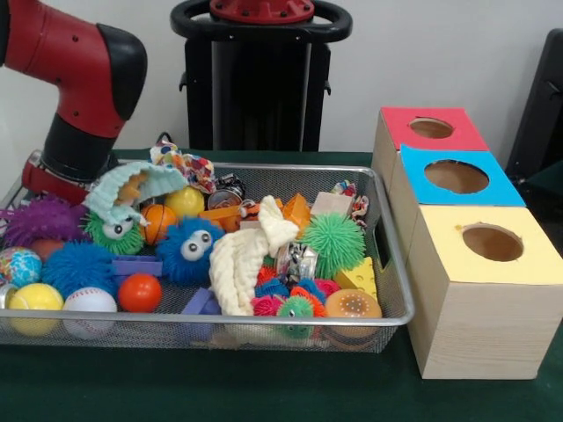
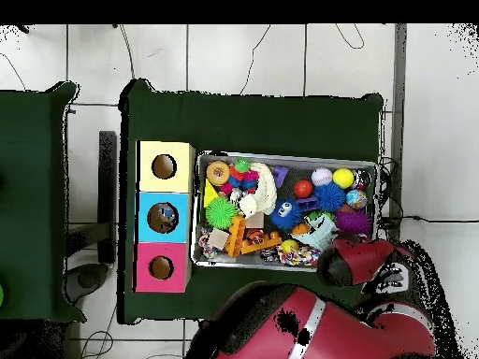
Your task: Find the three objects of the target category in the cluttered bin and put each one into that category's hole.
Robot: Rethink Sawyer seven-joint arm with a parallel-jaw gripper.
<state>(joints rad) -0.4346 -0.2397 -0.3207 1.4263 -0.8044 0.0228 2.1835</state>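
Observation:
A wire mesh bin (image 1: 264, 322) (image 2: 281, 155) is heaped with toys. Among them are a blue furry ball with eyes (image 1: 189, 251), a green spiky ball (image 1: 334, 243), a cream knitted cloth (image 1: 239, 264), an orange ball (image 1: 140, 293), a baseball (image 1: 90, 303) and a yellow cheese wedge (image 1: 358, 277). Right of the bin stand three boxes, each with a round hole: red (image 1: 431, 128), blue (image 1: 456, 176) and yellow (image 1: 493, 242). The red arm (image 1: 79, 79) (image 2: 360, 259) comes down at the bin's far left corner. Its lower end is hidden behind the toys, so no gripper shows.
Green cloth (image 1: 264, 387) covers the table. A mint knitted cap (image 1: 132, 189) and a purple spiky ball (image 1: 44, 220) lie right by the arm's lower end. In the overhead view the arm's bulk covers the bin's corner nearest the base.

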